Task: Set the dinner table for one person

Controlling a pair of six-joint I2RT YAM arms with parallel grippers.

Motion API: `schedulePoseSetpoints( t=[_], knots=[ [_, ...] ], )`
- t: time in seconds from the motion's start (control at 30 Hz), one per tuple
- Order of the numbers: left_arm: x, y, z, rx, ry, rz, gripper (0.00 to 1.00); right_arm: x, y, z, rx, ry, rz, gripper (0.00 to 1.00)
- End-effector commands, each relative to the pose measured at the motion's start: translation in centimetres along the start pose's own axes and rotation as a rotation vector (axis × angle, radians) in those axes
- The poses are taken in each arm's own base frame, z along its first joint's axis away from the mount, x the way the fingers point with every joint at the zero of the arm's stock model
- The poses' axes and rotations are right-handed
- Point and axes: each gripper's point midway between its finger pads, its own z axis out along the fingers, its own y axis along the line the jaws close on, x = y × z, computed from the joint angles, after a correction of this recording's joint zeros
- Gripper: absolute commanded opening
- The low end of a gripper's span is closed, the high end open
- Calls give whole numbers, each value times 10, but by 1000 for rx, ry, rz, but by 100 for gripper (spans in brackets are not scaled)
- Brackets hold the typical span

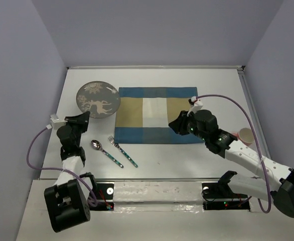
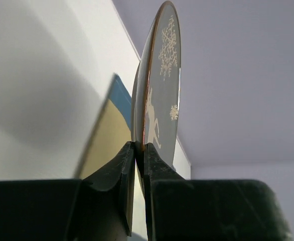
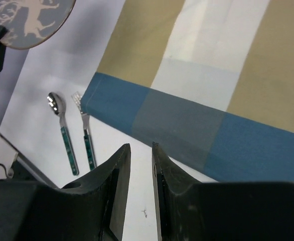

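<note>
**Ana:** White desk between pale lilac walls. What lies closest to the arm bases?

**Ben:** A spoon and a fork, side by side on the bare desk. The fork's tines are just beside the near left corner of the checked placemat. A little farther back, well off to the right, a pink cup stands beside the right arm.

**Ana:** And the right fingers?

**Ben:** They hover over the placemat's near blue band, toward its right side. There is a narrow gap between them and nothing in it.

**Ana:** The left fingers?

**Ben:** They are pinched tight on the near rim of the grey plate with the pale deer pattern. The plate is at the far left of the desk, just beside the placemat's far left corner. It has left the surface.

**Ana:** So how far along is the setting?

**Ben:** Early, I would say. The placemat lies flat in the middle of the desk with nothing on it. The plate is gripped but not yet on the mat. After that the fork, spoon and cup each need their spot around it, and none of them is in anyone's grip.
</note>
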Motion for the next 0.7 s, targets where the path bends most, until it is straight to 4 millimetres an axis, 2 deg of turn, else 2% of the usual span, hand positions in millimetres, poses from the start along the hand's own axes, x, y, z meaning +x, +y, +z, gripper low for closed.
schedulePoseSetpoints(
  t=[0.0, 0.1, 0.13, 0.2, 0.23, 0.3, 0.37, 0.4, 0.47, 0.6, 0.63, 0.67],
  knots=[
    [35, -118, -20, 408, 145, 65, 0, -27, -15, -12, 86, -54, -27, 29],
    [62, -135, -23, 455, 204, 55, 0, -40, -27, -23, 128, -89, -16, 29],
    [82, -146, -25, 488, 261, 44, 0, -42, -30, -28, 136, -98, -14, 29],
    [102, -146, -21, 486, 313, 26, 0, -45, -34, -34, 154, -112, -8, 29],
    [112, -160, -24, 530, 336, 17, 0, -45, -35, -37, 161, -116, -6, 29],
    [128, -156, -18, 519, 373, -1, 0, -45, -36, -40, 162, -119, -3, 29],
    [139, -170, -22, 581, 397, -16, 0, -45, -40, -43, 180, -121, 11, 29],
    [148, -164, -15, 560, 414, -18, 0, -44, -41, -45, 182, -127, 18, 29],
    [160, -170, -12, 576, 439, -15, 0, -41, -44, -46, 191, -129, 32, 29],
    [189, -147, 8, 510, 500, -25, 0, -36, -47, -48, 200, -123, 39, 29],
    [192, -151, 9, 530, 503, -29, 0, -34, -48, -47, 202, -114, 41, 29],
    [195, -145, 12, 518, 511, -29, 0, -33, -48, -47, 199, -114, 42, 29]
  ],
)
